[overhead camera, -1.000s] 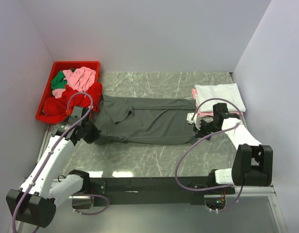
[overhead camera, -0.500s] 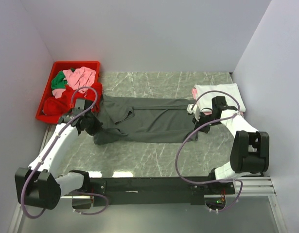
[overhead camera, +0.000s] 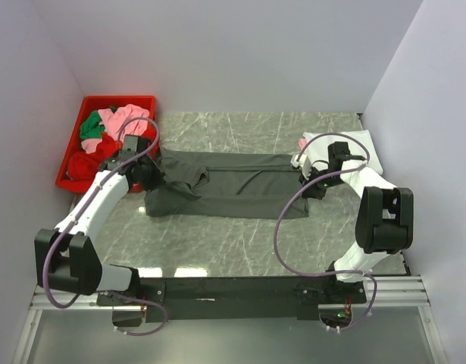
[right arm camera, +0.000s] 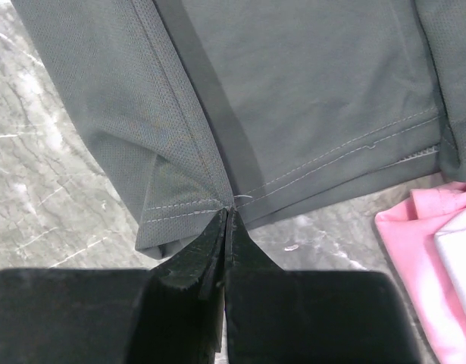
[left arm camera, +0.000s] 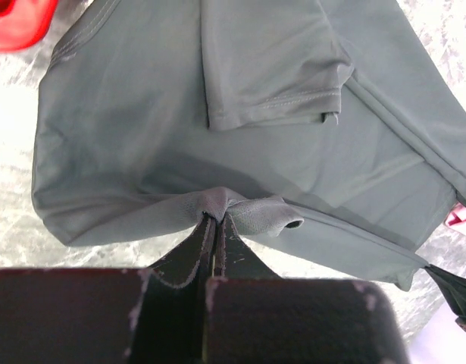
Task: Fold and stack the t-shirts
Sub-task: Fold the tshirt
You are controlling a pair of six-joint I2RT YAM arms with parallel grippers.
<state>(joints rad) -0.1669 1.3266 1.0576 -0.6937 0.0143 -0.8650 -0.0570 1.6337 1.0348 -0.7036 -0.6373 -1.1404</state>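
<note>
A large dark grey t-shirt lies spread across the middle of the marble table, its near edge lifted and carried toward the back. My left gripper is shut on a pinch of the shirt's edge at its left end, near the sleeve. At the right end my right gripper is shut on the stitched hem. In the top view the left gripper and right gripper hold opposite ends. Folded white and pink t-shirts sit stacked at the right. Pink, green and red t-shirts fill the bin.
A red plastic bin stands at the back left against the wall. The folded pink shirt lies just right of my right gripper. White walls close in the left, back and right sides.
Both grippers have moved away from the arm bases toward the back wall, carrying the grey shirt's near edge over itself. The shirt now looks narrower front to back.
</note>
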